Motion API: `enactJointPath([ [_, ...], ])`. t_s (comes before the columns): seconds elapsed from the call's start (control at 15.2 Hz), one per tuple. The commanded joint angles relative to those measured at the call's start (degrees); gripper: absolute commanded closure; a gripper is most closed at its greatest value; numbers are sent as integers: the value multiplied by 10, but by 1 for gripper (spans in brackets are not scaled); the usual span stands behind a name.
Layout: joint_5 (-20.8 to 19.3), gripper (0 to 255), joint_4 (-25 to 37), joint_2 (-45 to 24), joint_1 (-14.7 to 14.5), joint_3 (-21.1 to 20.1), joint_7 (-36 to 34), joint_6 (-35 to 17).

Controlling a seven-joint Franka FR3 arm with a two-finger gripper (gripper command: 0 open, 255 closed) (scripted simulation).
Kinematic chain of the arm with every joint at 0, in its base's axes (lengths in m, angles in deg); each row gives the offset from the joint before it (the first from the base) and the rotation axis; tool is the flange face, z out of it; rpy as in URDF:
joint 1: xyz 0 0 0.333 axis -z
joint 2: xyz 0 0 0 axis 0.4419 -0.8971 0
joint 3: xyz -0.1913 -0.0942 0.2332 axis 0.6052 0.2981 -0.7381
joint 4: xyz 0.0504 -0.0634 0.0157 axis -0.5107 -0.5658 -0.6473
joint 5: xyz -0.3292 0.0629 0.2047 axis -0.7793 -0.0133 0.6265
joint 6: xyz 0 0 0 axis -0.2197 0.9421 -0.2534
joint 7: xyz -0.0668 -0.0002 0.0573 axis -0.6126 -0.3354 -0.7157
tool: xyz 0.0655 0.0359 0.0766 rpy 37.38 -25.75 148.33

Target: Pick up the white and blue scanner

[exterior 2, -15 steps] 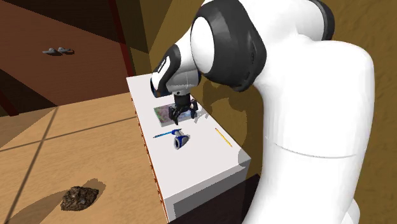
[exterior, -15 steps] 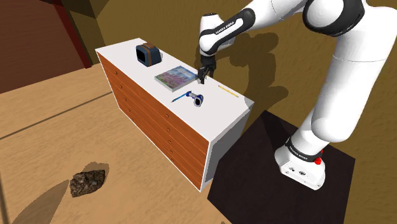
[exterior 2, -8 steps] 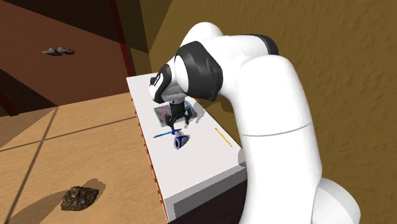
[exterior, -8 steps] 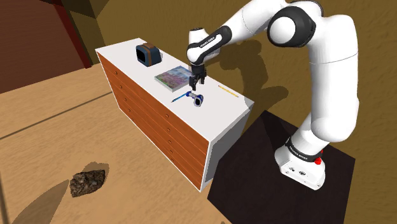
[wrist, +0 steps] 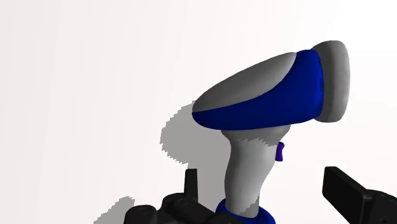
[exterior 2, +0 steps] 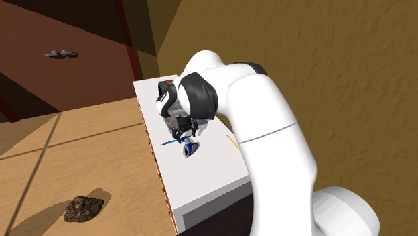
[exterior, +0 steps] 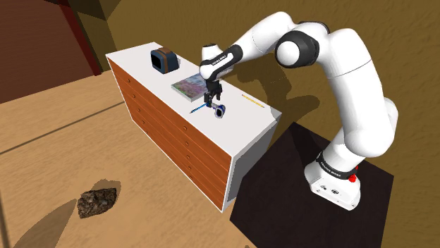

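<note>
My arm (exterior: 352, 77) is arched low over the dresser (exterior: 243, 117), gripper (exterior: 212, 101) pointing down, fingers spread around the scanner (wrist: 273, 102), probably not touching its rounded grey handle; smooth blue-and-grey head.

Scanner (exterior: 219, 110) on dresser (exterior: 243, 123), beside book (exterior: 193, 86), pencil (exterior: 252, 101) near

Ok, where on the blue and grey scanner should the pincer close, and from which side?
Take the scanner by its narrow grey handle, coming straight down from above. It lies flat on the dresser top, and the handle looks slim enough for the open pincer, whose fingers stand either side of it; the bulging blue head looks too wide.
</note>
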Motion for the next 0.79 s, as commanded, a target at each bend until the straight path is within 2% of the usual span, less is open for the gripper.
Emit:
enactJointPath([
  [0.0, 0, 0, 8, -14, 0, -1, 0, -6],
  [0.33, 1, 0, 14, -35, 1, -1, 0, -21],
  [0.4, 1, 255, 15, -35, 1, -1, 0, -20],
  [0.73, 1, 255, 15, -35, 1, -1, 0, -20],
])
